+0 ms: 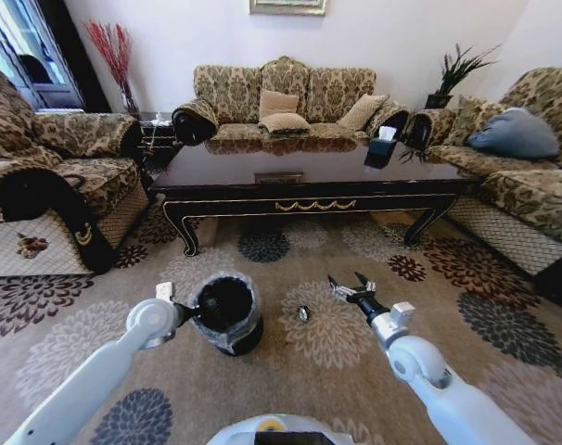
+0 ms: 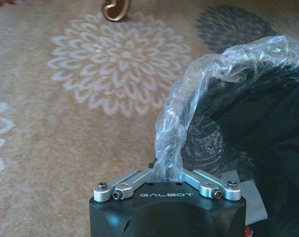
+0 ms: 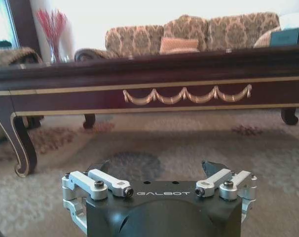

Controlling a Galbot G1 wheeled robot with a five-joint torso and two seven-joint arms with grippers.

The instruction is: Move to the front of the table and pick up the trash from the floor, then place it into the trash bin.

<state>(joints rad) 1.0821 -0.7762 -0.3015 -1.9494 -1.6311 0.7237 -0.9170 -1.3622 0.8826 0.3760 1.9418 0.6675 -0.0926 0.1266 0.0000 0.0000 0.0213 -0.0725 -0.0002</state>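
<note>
The black trash bin (image 1: 227, 315) stands on the patterned floor (image 1: 337, 352) in front of the dark table (image 1: 309, 185). My left gripper (image 1: 190, 311) is at the bin's left rim, shut on the clear liner (image 2: 189, 94), which rises from between its fingers in the left wrist view. A small round piece of trash (image 1: 304, 313) lies on the carpet just right of the bin. My right gripper (image 1: 348, 284) hovers low over the carpet to the right of that piece, open and holding nothing, facing the table's gold-trimmed apron (image 3: 186, 94).
Patterned sofas surround the table on the left (image 1: 49, 176), at the back (image 1: 281, 102) and on the right (image 1: 522, 158). A dark tissue box (image 1: 381, 148) sits on the tabletop. A curved table leg (image 3: 18, 143) stands ahead of the right gripper.
</note>
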